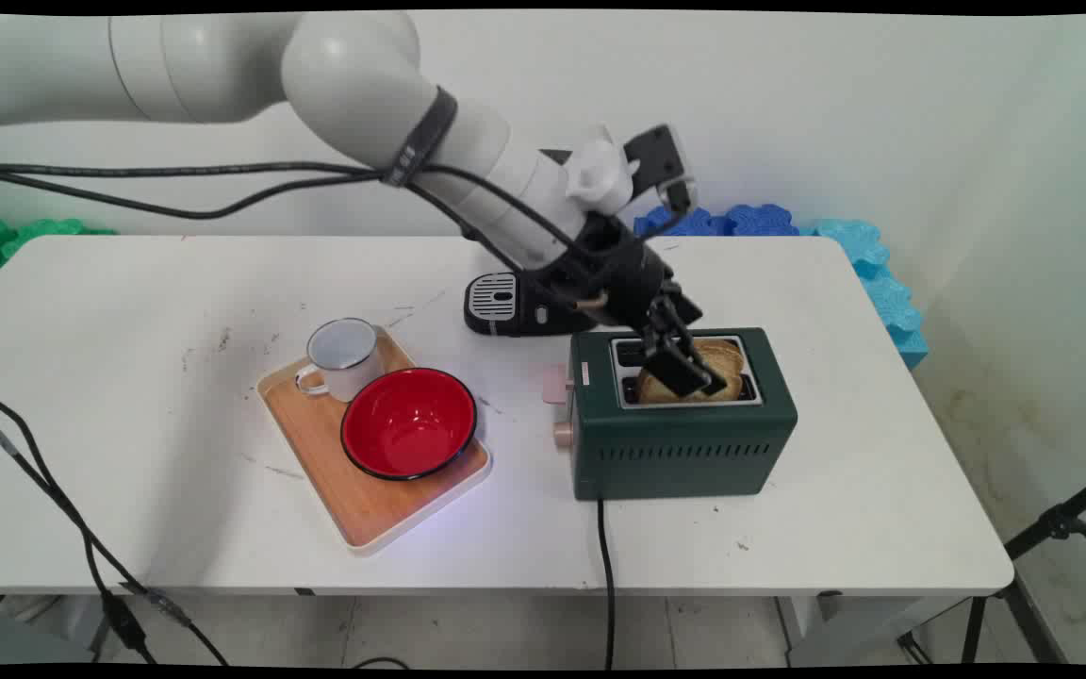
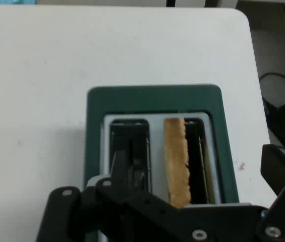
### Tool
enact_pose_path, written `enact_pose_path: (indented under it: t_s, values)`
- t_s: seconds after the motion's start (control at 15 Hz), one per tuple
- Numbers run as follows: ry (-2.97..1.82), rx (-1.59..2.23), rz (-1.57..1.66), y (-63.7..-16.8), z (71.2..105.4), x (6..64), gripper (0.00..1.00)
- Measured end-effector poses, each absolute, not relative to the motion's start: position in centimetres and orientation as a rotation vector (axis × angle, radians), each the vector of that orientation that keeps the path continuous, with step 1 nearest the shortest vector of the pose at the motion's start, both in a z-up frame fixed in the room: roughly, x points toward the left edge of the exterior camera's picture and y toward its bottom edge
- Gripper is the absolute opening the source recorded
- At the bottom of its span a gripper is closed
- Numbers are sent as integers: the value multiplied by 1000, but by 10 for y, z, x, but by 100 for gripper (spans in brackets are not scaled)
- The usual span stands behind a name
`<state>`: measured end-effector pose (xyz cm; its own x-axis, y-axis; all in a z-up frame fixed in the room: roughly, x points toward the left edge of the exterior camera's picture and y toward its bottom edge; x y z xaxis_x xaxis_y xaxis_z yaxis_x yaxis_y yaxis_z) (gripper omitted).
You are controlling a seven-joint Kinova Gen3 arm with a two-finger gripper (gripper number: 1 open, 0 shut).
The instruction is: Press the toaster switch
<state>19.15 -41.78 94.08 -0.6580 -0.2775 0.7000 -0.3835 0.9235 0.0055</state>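
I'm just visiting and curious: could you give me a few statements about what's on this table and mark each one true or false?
1. A slice of toast stands in one slot of the green toaster. True.
2. The red bowl sits on the wooden tray. True.
3. The white mug stands on top of the toaster. False: it is on the tray beside the bowl.
4. The gripper hovers over the bowl. False: it is over the toaster's slots.
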Motion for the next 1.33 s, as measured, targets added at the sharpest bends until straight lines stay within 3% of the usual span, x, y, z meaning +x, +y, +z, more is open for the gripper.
enact_pose_path:
  t_s: [0.33, 0.67, 0.73, 1.33]
  values:
    - [-2288, 446, 199, -422, 970, 225, 100]
    - [-2301, 450, 187, -415, 975, 278, 100]
    - [-2304, 452, 184, -413, 973, 289, 0]
    - [-2322, 490, 130, -393, 938, 338, 0]
